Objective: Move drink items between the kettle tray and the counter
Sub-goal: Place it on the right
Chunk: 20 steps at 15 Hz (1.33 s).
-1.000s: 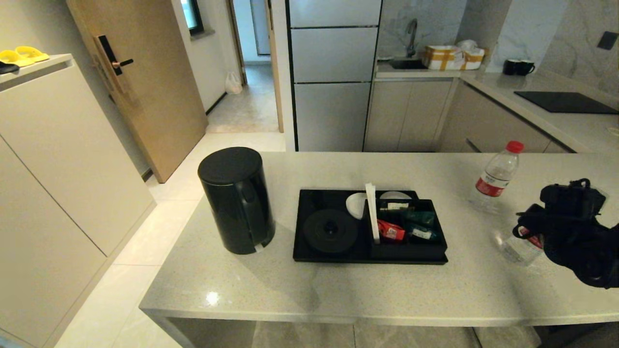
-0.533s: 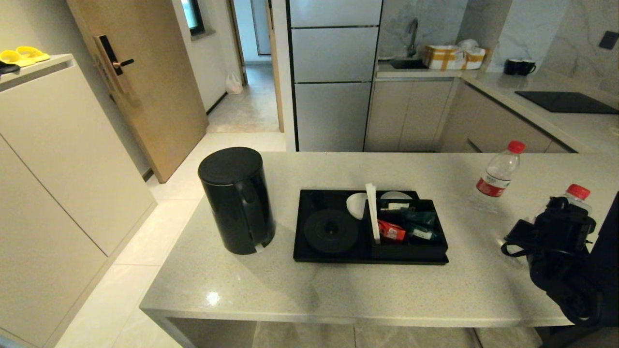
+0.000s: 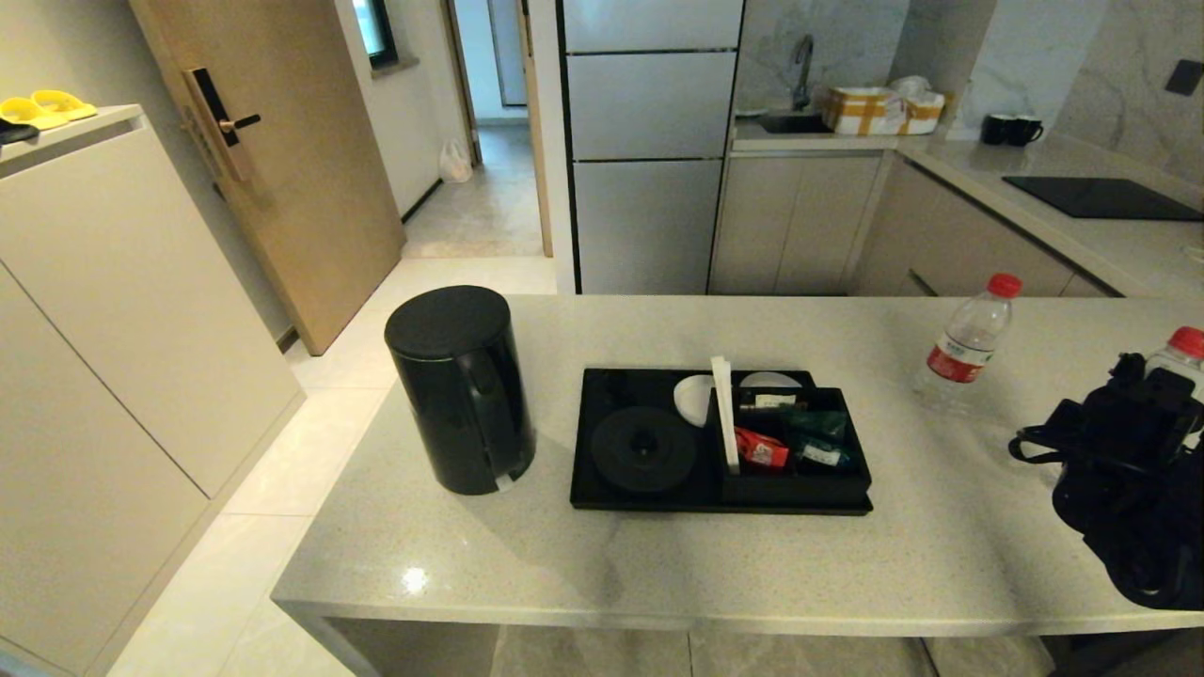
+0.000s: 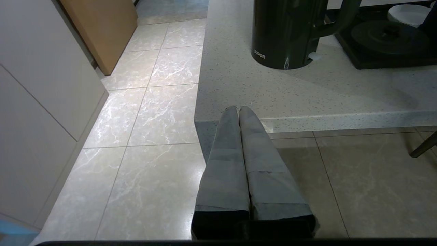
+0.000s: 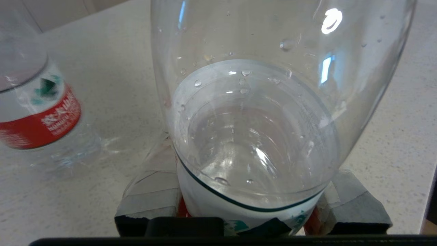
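Nearest, the left gripper [image 4: 239,111] hung off the counter's [image 3: 658,555] front edge, fingers pressed together. One kettle [image 3: 461,390] stood on the counter just left of the one kettle tray [image 3: 602,494], its round base bare. At the right, the right gripper [image 5: 252,208] pinched one water bottle [image 5: 252,112]; a second bottle [image 3: 969,343] stood farther back on the counter.

Two black mugs [image 3: 1009,130], yellow slippers [image 3: 45,105]
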Tool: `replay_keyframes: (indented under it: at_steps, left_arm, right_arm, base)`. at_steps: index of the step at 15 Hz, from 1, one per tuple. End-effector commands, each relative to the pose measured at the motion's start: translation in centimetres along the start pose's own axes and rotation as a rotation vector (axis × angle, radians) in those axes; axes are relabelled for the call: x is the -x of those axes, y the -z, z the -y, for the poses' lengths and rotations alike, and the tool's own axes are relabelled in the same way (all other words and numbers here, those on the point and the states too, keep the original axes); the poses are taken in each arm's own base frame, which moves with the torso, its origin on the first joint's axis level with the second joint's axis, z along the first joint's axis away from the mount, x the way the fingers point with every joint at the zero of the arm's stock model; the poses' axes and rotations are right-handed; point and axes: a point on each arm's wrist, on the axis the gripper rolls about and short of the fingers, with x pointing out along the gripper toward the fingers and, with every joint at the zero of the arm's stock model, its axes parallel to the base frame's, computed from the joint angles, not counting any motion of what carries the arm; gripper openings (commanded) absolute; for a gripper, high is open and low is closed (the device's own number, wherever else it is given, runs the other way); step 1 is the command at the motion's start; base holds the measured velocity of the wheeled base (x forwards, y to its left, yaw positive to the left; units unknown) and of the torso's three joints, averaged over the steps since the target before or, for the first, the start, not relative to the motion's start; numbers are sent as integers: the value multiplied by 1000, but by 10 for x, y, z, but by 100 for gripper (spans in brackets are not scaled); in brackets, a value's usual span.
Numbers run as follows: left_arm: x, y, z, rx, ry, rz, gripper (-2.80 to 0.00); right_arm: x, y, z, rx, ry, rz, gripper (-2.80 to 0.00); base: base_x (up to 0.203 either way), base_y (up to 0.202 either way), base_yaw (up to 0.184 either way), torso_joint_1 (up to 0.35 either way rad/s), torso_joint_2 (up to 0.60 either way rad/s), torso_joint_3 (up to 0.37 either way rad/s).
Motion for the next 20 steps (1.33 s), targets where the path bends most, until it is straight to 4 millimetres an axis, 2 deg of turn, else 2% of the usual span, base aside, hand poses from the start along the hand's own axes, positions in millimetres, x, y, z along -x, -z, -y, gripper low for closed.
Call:
replay_keyframes:
  at_steps: [1, 5, 11, 15, 17, 18, 20]
  left_arm:
    - [0, 0, 0, -2, 0, 0, -280]
    - [0, 0, 0, -2, 0, 0, -280]
    - [0, 0, 0, 0, -1, 0, -280]
    - [0, 0, 0, -1, 0, 0, -280]
    - [0, 0, 0, -1, 0, 0, -280]
    - [0, 0, 0, 0, 0, 0, -280]
    - [0, 0, 0, 0, -1, 0, -280]
  right_arm:
    - [-3, 7, 1, 9, 14, -10, -280]
    - [-7, 34, -1, 50, 17, -70, -280]
    - [-10, 50, -2, 70, 18, -102, -280]
    - [25, 62, -7, 98, -58, -171, -280]
    - [31, 62, -5, 100, -70, -183, -280]
    - [32, 62, -6, 102, -76, -185, 0]
    - [32, 62, -6, 102, -76, -185, 0]
  base:
    - [0, 0, 0, 0, 0, 0]
    - [0, 0, 0, 0, 0, 0]
    - [0, 0, 0, 0, 0, 0]
    - [0, 0, 0, 0, 0, 0]
    - [0, 0, 0, 0, 0, 0]
    - [0, 0, 0, 0, 0, 0]
    - [0, 0, 0, 0, 0, 0]
